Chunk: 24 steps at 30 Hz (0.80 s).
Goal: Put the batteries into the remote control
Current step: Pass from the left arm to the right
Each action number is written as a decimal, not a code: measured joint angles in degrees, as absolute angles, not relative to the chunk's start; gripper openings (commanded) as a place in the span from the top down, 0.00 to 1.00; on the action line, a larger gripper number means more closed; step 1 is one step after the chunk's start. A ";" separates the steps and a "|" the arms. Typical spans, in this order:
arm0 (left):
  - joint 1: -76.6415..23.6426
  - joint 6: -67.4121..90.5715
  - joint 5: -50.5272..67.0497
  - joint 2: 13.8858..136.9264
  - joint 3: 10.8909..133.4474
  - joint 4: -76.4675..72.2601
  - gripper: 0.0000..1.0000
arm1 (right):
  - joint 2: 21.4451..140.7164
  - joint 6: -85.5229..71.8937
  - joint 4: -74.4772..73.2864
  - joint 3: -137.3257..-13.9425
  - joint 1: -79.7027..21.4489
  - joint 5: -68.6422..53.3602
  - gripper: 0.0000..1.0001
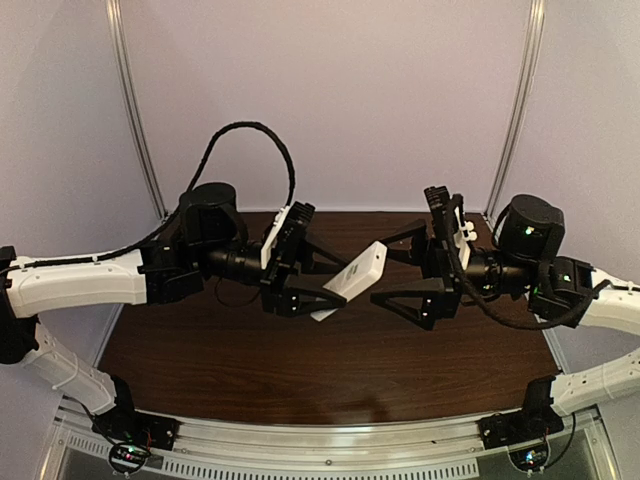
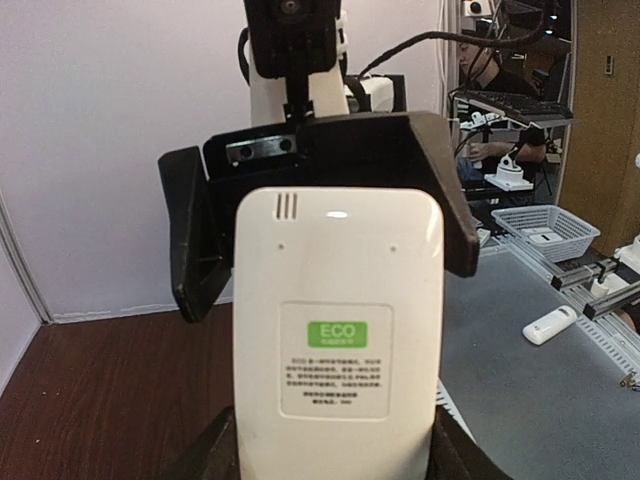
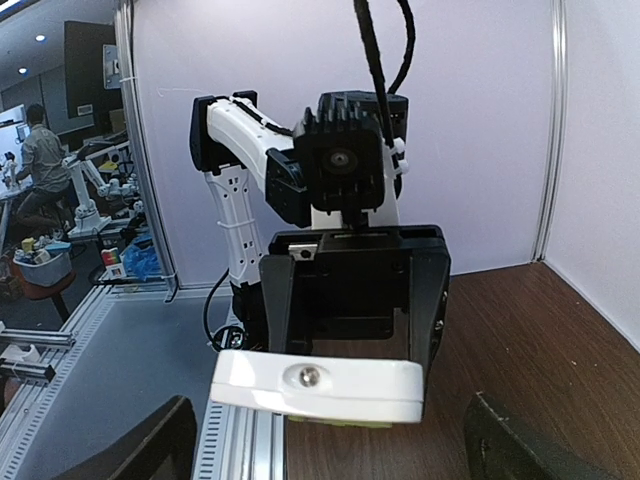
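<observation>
The remote control (image 1: 358, 276) is a white slab held tilted in the air above the table, between the two arms. My left gripper (image 1: 318, 285) is shut on its lower half. In the left wrist view the remote control (image 2: 336, 300) shows a plain face with a green ECO label, and the dark fingers (image 2: 210, 455) press its sides. My right gripper (image 1: 398, 270) faces it, open, with its fingers (image 3: 150, 445) wide on either side of the remote's end (image 3: 318, 385) and not touching it. The batteries are out of view.
The brown table (image 1: 300, 370) lies below both arms, with white walls at the back and sides. A metal rail (image 1: 330, 455) runs along the near edge. Outside the cell stands a grey bench (image 2: 540, 400) with a basket (image 2: 548, 230).
</observation>
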State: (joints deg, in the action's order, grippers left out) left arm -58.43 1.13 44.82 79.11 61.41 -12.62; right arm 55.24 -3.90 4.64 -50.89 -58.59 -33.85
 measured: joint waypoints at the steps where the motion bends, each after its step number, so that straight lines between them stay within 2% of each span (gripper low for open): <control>1: -58.43 1.50 44.84 79.09 61.08 -12.93 0.73 | 55.72 -3.25 4.43 -51.42 -59.42 -33.06 0.09; 5: -58.43 3.03 44.84 79.09 60.01 -14.61 0.73 | 57.74 -0.82 3.95 -53.17 -62.26 -30.06 0.14; 15: -58.43 5.08 44.71 78.70 58.15 -18.00 0.72 | 60.29 1.39 3.68 -54.26 -64.51 -24.53 0.50; 18: -58.43 6.02 44.14 78.35 57.52 -18.74 0.70 | 60.29 1.43 3.86 -54.19 -64.64 -23.70 0.57; 19: -58.46 6.07 44.05 78.30 57.39 -19.07 0.66 | 60.27 1.54 4.10 -54.11 -64.64 -23.51 0.61; 22: -58.46 6.42 43.83 78.19 57.08 -19.70 0.37 | 60.27 1.06 4.40 -54.04 -64.64 -23.22 0.65; 24: -58.50 6.66 43.40 78.08 56.88 -19.81 0.13 | 60.27 0.86 4.29 -54.04 -64.71 -22.96 0.67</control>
